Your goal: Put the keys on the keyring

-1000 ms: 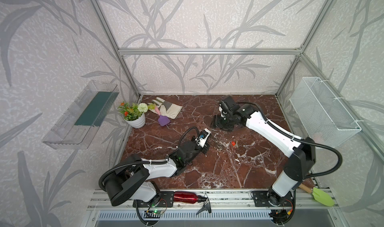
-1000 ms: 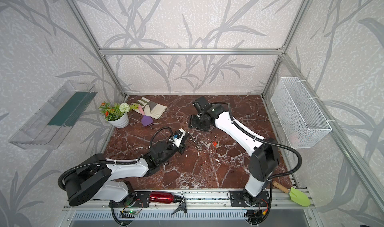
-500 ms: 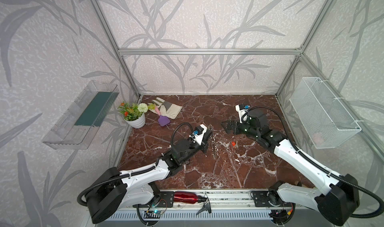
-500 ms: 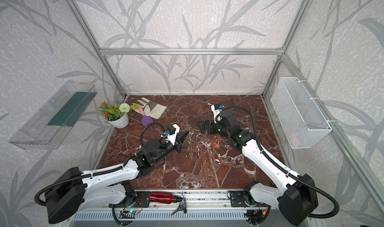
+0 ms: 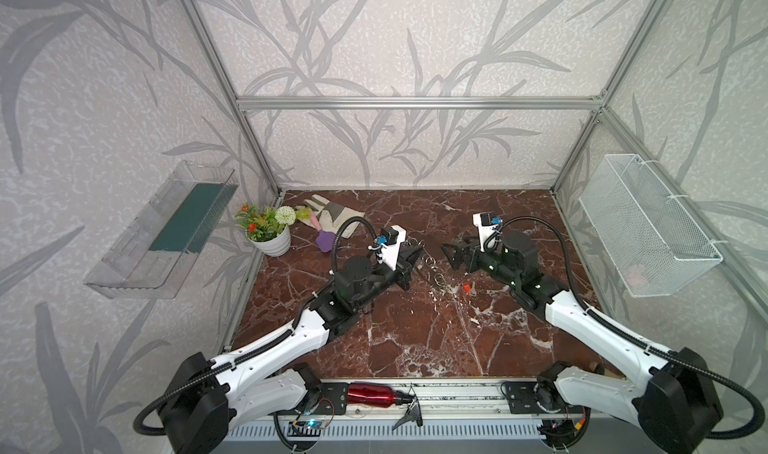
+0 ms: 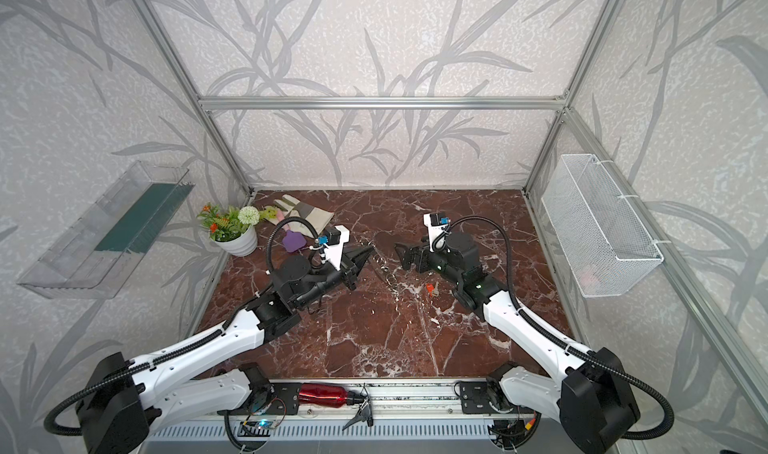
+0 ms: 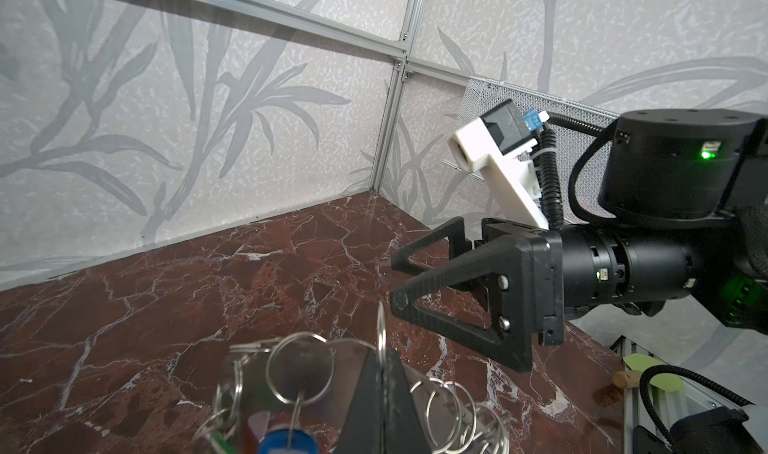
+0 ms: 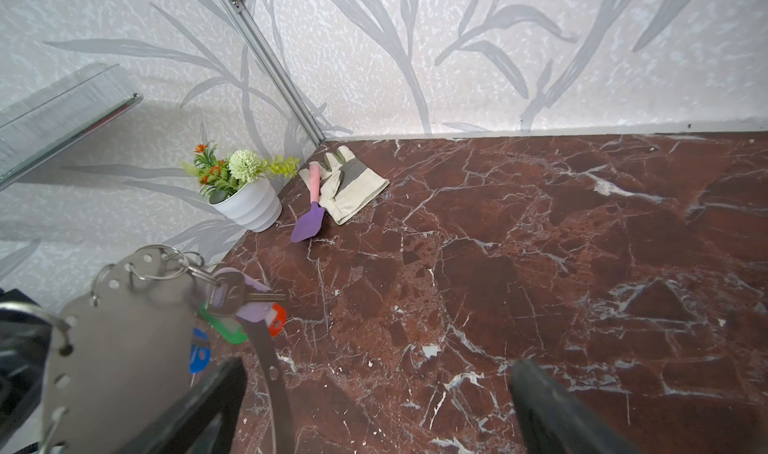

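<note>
My left gripper (image 5: 413, 256) is shut on the keyring (image 8: 124, 339), a flat grey plate edged with split rings (image 7: 299, 364), and holds it up above the marble table (image 5: 415, 339). Keys with blue (image 8: 199, 352), green (image 8: 224, 327), red (image 8: 277, 321) and purple (image 8: 249, 306) tags hang from its rings. My right gripper (image 5: 453, 256) faces the left one from the right, open and empty, a short gap from the plate. Its fingers (image 8: 208, 402) stand wide apart. A loose red-orange key (image 5: 468, 287) lies on the table below the right wrist.
A white flower pot (image 5: 270, 240), a work glove (image 5: 332, 215) and a purple trowel (image 5: 324, 240) sit at the back left. A wire basket (image 5: 648, 231) hangs on the right wall, a clear shelf (image 5: 166, 231) on the left. A red bottle (image 5: 370, 393) lies on the front rail.
The right arm pulled back from the far middle, turned to face the left gripper and opened fully. The left gripper lifted the keyring and carried it a little farther back.
</note>
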### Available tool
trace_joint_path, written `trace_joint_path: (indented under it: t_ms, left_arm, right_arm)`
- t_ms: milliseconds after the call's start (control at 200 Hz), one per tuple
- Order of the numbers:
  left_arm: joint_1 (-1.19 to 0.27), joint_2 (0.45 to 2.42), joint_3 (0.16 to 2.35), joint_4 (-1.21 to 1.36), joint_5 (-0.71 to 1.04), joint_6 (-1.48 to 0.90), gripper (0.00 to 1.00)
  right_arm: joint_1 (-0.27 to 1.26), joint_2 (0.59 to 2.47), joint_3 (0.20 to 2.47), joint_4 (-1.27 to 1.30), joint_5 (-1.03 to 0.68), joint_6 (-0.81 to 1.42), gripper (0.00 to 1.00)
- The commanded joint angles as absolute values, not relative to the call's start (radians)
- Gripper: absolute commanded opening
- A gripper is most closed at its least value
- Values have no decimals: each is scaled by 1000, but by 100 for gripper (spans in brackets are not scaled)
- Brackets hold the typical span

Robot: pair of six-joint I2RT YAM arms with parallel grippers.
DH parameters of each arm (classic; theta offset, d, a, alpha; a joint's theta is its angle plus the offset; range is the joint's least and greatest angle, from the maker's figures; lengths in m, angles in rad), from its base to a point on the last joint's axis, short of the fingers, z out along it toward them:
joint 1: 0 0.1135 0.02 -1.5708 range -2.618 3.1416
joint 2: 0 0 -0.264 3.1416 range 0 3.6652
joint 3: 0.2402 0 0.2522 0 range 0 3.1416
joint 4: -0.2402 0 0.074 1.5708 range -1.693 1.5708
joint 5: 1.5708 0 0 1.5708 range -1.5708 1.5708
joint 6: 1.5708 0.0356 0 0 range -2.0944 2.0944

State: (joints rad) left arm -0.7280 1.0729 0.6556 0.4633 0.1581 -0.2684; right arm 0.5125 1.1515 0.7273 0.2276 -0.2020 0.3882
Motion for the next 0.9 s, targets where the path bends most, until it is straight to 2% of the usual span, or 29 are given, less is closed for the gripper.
trace_joint_path:
  t_ms: [0,130,270,445,715,815,895]
  left_arm:
    - [-674,1060,686,454,242,-374,0]
    - [-647,1052,703,420,302,-356,0]
    - [-628,1055,710,433,367,-354,0]
    - [-623,1095,695,553,441,-373,0]
    - [-624,1185,638,815,530,-450,0]
    - [-626,1218,625,897,592,-460,0]
    - [-626,1245,612,953,611,-467,0]
  right_arm:
    - [509,1147,731,268,-169,374,99]
    - [508,1122,652,423,-251,359,99]
    - [490,1122,638,451,-292,373,99]
    - [454,1160,617,549,-472,438,100]
    - [445,1121,594,611,-574,474,92]
    - [445,1121,621,592,-625,512,81]
    - [443,1113,623,604,-647,533,78]
